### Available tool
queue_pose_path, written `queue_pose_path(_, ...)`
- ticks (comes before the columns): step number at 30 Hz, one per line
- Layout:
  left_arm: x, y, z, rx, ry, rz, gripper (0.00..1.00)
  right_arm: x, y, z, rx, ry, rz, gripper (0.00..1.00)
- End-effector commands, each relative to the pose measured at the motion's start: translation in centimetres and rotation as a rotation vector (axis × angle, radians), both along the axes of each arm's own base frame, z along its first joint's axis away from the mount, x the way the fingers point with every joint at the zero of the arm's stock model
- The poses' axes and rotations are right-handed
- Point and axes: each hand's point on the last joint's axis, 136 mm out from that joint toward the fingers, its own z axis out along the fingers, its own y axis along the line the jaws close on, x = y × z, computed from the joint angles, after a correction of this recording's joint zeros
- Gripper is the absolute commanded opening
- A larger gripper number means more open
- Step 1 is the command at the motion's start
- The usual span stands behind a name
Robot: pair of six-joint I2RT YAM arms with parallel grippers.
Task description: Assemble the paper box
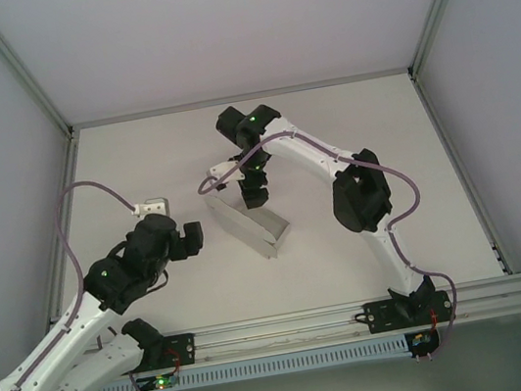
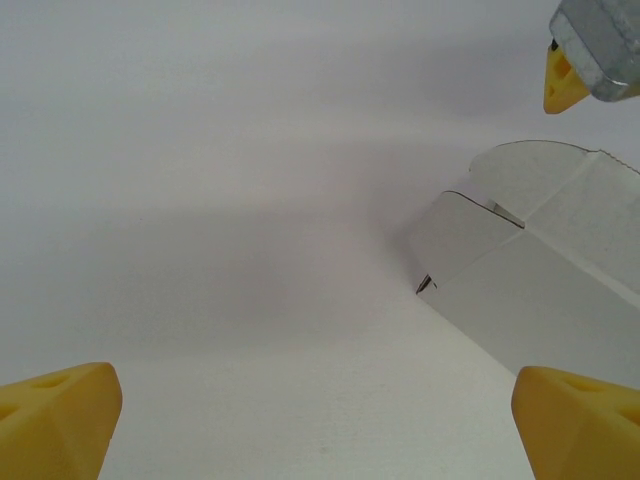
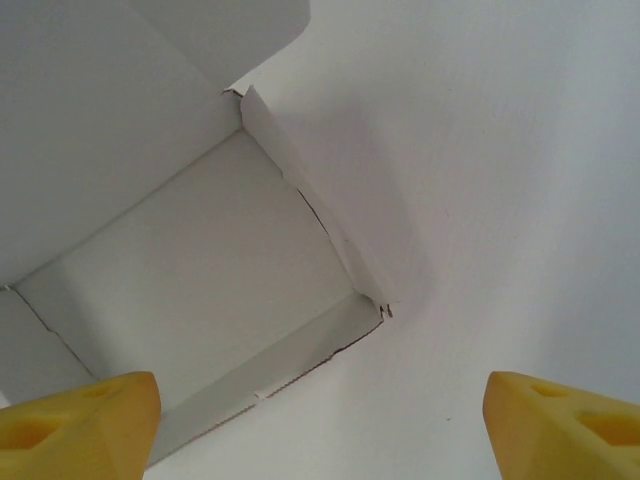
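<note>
The paper box [image 1: 249, 219] is a partly folded white card shell lying in the middle of the table, with its walls raised and a flap spread at its far end. My right gripper [image 1: 253, 195] hangs over that far end, open; in the right wrist view the box's hollow inside [image 3: 180, 250] lies below and left of the open gripper [image 3: 320, 430]. My left gripper [image 1: 196, 237] is just left of the box, apart from it. In the left wrist view it is open [image 2: 315, 425] over bare table, with the box [image 2: 540, 280] to the right and a right-arm fingertip [image 2: 562, 80] above.
The white table [image 1: 407, 182] is enclosed by pale walls and aluminium posts [image 1: 23, 74]. A metal rail [image 1: 301, 326] with both arm bases runs along the near edge. Pale purple cables [image 1: 67, 226] loop beside each arm.
</note>
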Motion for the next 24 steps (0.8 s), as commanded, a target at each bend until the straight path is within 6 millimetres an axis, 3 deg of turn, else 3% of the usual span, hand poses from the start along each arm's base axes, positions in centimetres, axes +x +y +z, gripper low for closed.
queue_pose_path(1, -0.2, 0.4, 0.2, -0.037, -0.025, 0.02, 1.0, -0.6, -0.6, 0.5, -0.024, 0.01, -0.144, 0.84)
queue_pose_path(4, -0.4, 0.4, 0.2, -0.048, -0.027, 0.019, 1.0, -0.3, -1.3, -0.3, -0.053, 0.021, -0.293, 0.83)
queue_pose_path(9, -0.5, 0.5, -0.5, -0.047, -0.022, 0.02, 1.0, -0.4, -1.9, -3.8, -0.069, 0.087, -0.485, 0.82)
queue_pose_path(14, -0.4, 0.0, -0.5, -0.05, -0.022, -0.004, 1.0, 0.0, -1.6, -4.9, -0.063, 0.119, -0.608, 0.74)
queue_pose_path(17, -0.4, 0.1, -0.6, -0.052, -0.026, 0.0, 1.0, 0.6, -2.0, -5.8, -0.07, 0.095, -0.687, 0.61)
queue_pose_path(24, -0.5, 0.1, -0.5, -0.064, -0.044, -0.005, 1.0, 0.8, -2.6, -6.9, -0.07, 0.086, -0.802, 0.57)
